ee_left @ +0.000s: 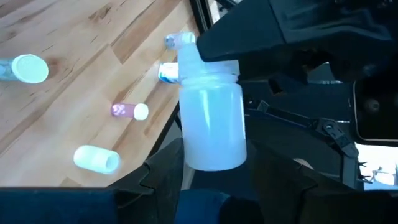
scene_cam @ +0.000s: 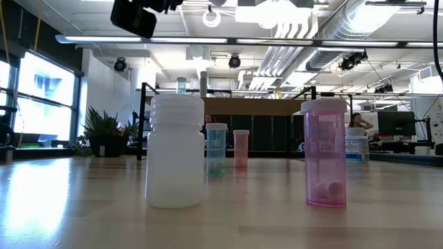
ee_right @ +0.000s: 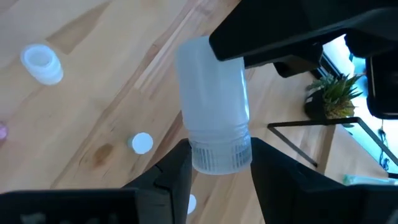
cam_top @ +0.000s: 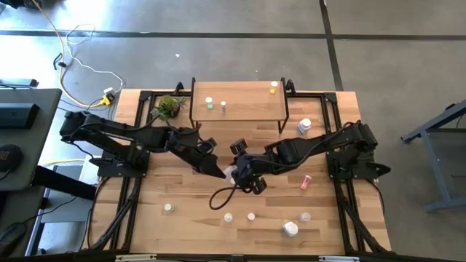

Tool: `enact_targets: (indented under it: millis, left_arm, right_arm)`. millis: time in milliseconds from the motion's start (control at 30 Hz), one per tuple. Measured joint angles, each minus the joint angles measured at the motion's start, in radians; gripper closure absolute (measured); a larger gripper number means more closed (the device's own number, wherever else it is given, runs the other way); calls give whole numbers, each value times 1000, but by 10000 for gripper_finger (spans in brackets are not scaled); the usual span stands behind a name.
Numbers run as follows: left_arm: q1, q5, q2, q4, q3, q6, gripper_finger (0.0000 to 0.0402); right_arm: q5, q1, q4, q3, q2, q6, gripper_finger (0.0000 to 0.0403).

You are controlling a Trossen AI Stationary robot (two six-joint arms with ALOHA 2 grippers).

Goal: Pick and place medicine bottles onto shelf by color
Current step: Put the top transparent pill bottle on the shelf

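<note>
High view: both arms meet over the middle of the table [cam_top: 182, 193], the left gripper [cam_top: 218, 172] and right gripper [cam_top: 239, 173] nose to nose around one white bottle [cam_top: 231, 173], held clear of the wood. Left wrist view shows the left gripper [ee_left: 211, 168] with its jaws partly closed around the bottle's base end [ee_left: 211, 121]; the right arm's dark fingers cover the capped end beyond. Right wrist view gives the mirror: right gripper [ee_right: 214, 165] jaws narrowed onto the ribbed cap end [ee_right: 217, 124], the left arm's finger across the far end. So each gripper is at one end of the bottle; likely a handover or a re-grip so the bottle can be set upright, though which arm gives and which takes cannot be told. Shelf [cam_top: 251, 109] stands at the far edge, well apart from the grippers, already carrying a few small bottles, with a green plant [cam_top: 169, 106] just beside its left end. Loose bottles remain near the front edge, among them a pink bottle [scene_cam: 325, 153] and a large white one [scene_cam: 177, 152] close to the low camera, so much sorting seems left. Risk, as I judge it: one jaw letting go before the other grips firmly would drop the bottle.
</note>
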Motion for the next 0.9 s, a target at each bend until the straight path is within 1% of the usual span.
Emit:
enact_targets:
  millis: [100,333,467,667,800,900]
  left_arm:
    - [0,1,15,29,0,7,240]
    - [0,3,30,35,0,55,235]
    - [0,-18,34,44,0,63,217]
    - [1,-20,34,40,0,63,187]
    - [1,-11,34,35,0,58,185]
    - [1,20,34,35,0,56,192]
  right_arm:
    - [-1,-1,-13,0,-1,-1,274]
    - [-7,-1,-17,0,0,0,274]
    - [2,-3,21,0,1,9,274]
    - [1,-3,28,0,0,8,274]
    - [-4,-3,11,0,0,7,274]
    - [-7,-3,-10,0,0,6,274]
